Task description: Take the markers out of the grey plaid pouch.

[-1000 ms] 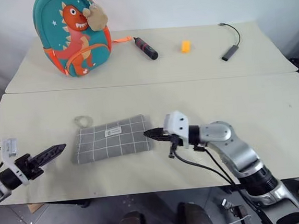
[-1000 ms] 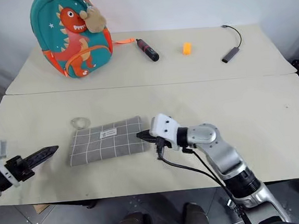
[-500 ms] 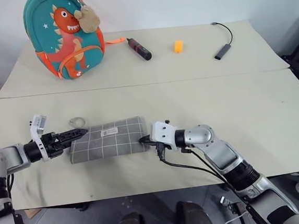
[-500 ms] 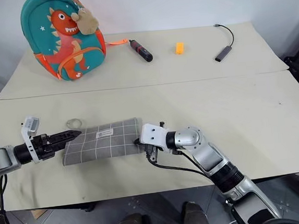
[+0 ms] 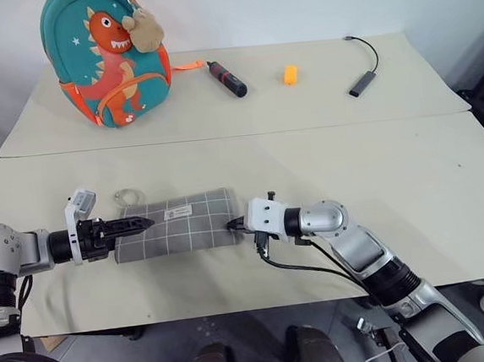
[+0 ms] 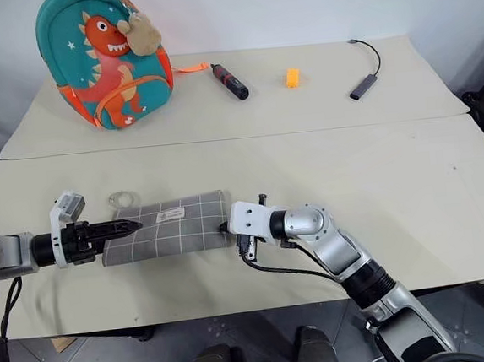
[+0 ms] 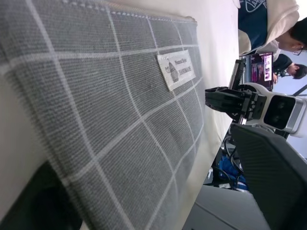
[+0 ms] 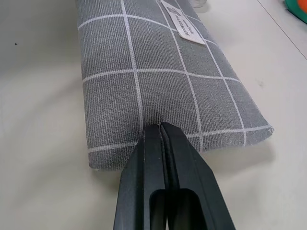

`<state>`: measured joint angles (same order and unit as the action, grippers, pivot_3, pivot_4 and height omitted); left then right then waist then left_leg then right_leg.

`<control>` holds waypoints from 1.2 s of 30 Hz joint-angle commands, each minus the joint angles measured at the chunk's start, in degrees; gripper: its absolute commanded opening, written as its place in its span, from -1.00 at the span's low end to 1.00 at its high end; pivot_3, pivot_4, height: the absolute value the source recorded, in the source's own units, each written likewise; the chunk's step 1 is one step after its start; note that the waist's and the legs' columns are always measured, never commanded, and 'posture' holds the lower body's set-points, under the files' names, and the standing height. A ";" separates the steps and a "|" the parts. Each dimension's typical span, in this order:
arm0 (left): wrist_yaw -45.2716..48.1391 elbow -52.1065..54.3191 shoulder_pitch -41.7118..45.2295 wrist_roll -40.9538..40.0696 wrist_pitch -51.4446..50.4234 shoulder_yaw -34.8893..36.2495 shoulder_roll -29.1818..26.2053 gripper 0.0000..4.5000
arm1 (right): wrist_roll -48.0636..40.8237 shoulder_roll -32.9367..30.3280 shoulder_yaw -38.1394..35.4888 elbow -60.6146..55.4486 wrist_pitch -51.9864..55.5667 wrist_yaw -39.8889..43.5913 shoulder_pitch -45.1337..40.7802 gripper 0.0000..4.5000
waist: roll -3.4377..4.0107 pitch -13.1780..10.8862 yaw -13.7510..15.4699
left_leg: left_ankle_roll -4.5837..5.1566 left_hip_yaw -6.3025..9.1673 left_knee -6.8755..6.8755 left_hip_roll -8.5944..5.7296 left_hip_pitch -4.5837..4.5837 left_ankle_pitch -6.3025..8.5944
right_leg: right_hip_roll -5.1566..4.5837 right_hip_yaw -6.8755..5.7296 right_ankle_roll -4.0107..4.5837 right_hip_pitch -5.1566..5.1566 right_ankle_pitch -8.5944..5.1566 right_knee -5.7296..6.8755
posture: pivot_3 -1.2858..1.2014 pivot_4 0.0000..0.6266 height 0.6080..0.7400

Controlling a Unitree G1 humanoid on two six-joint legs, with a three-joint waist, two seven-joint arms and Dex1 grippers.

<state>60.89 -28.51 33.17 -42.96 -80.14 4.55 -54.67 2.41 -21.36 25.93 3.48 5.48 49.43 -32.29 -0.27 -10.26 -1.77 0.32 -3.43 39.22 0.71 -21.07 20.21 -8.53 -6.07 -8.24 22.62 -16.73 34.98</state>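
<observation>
flatly, the grey plaid pouch (image 5: 176,224), woven fabric with thin white grid lines and a small white label, lies on the near table (image 5: 411,175). the right gripper (image 8: 160,128) presses closed fingers on its right end. the left gripper (image 5: 144,222), away from it a second ago, now reaches over the left end; jaw state unclear.

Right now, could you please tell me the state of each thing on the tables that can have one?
Pouch: lying flat, zipped shut, no markers out.
Right gripper: shut, tips pressing the pouch's end.
Left gripper: at the pouch's other end; opening unclear.
Backpack: upright, closed.
Black-and-red stick: lying down.
Cable adapter: lying loose, unplugged.
</observation>
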 commanded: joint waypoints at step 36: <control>-0.01 9.78 -7.54 36.77 108.68 -8.61 33.25 -1.00 | -58.21 -44.25 -49.34 -10.18 54.93 19.29 21.09 0.99 | -0.07 -0.05 3.28 | 0.21 -0.21 0.49 0.08 -0.18 0.16 | -0.04 0.04 -0.06 -0.11 0.24 -0.27 | 0.03 -0.52 1.00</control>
<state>60.87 -13.97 24.44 -11.95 17.39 -0.91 -21.79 -52.10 -62.82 -20.79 -6.22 54.72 68.10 -9.84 -0.34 -10.31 1.51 0.55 -3.65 39.75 0.79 -21.26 20.38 -8.57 -6.03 -8.31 22.52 -16.49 34.71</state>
